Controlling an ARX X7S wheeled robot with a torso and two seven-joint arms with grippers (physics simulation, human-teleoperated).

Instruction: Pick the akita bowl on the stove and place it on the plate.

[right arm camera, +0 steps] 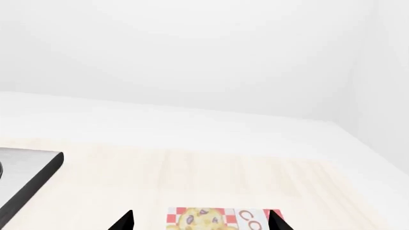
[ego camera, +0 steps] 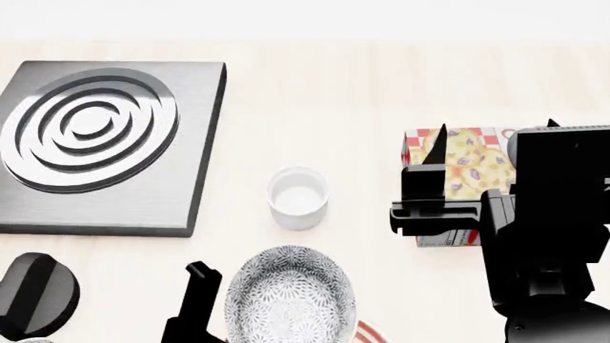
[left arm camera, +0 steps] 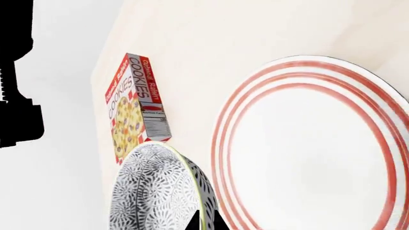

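The akita bowl (ego camera: 291, 296), white with dense black speckle pattern, is off the stove, near the front of the table. Its near right side overlaps the red-ringed rim of the plate (ego camera: 368, 333). In the left wrist view my left gripper (left arm camera: 206, 222) is shut on the rim of the akita bowl (left arm camera: 153, 191), one fingertip inside and one outside. The plate (left arm camera: 383, 120) lies right beside it. The stove (ego camera: 196, 143), a grey slab with black rings, has nothing on it. My right gripper (right arm camera: 200, 223) is open above the cookie box, holding nothing.
A small plain white cup (ego camera: 297, 197) stands between the stove and the bowl. A cookie box (ego camera: 462, 161) lies flat at the right under the right arm. A black round knob (ego camera: 36, 294) sits at the front left. Pale tabletop (ego camera: 324, 100) stretches behind.
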